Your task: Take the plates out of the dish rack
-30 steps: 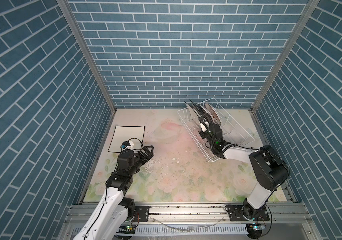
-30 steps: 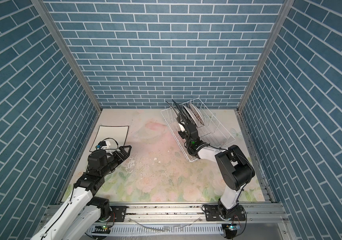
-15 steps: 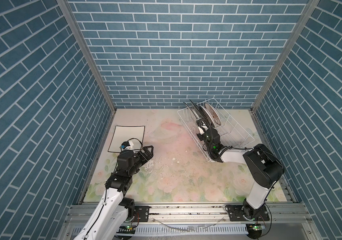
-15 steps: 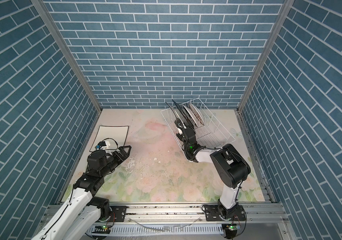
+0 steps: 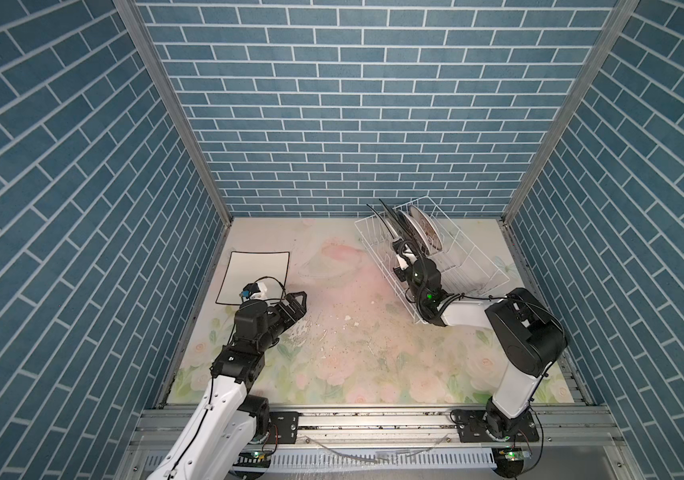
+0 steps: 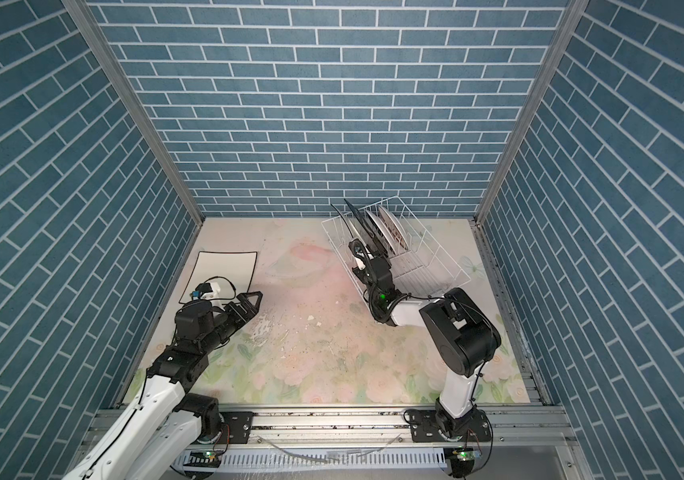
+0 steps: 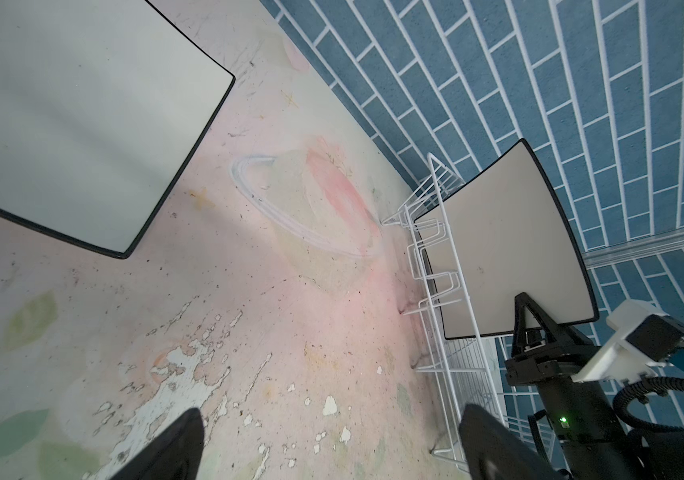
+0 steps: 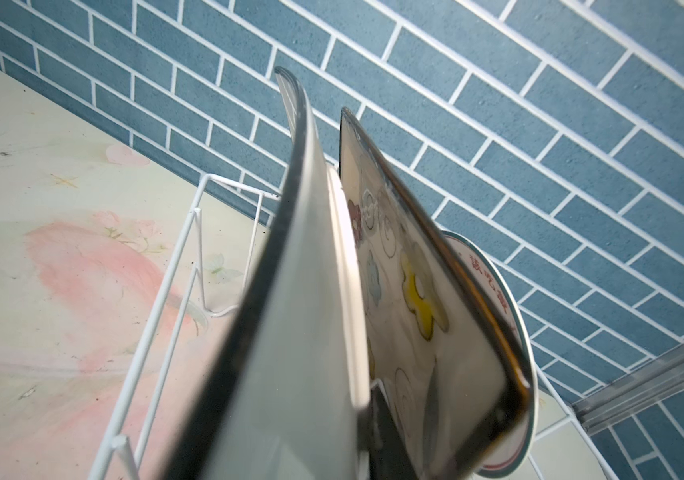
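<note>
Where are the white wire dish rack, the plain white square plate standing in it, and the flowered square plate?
Dish rack (image 5: 473, 266): in a top view, wire floor.
Plain plate (image 7: 506, 253): left wrist view, face.
Flowered plate (image 8: 417, 299): right wrist view, yellow flower.

Both top views: mounted high over the front rail (image 5: 373, 419), pitched down and forward. Far off, so the whole worktop (image 5: 332, 345), dish rack (image 5: 473, 266) and back wall (image 5: 352, 104) fit. Near-identical framing, small sideways offset.

Left wrist: low over the worktop, close, looking out between the spread fingers of the left claw (image 7: 332, 419) across to the rack. Shares the flat plate (image 7: 82, 124) and the rack's end with the top views.

Right wrist: right up against the racked plates (image 8: 406, 291), looking up along them edge-on at the wall. The white square plate (image 8: 298, 332) fills mid-frame; left wrist sees that same plate (image 7: 510, 249) face-on.
</note>
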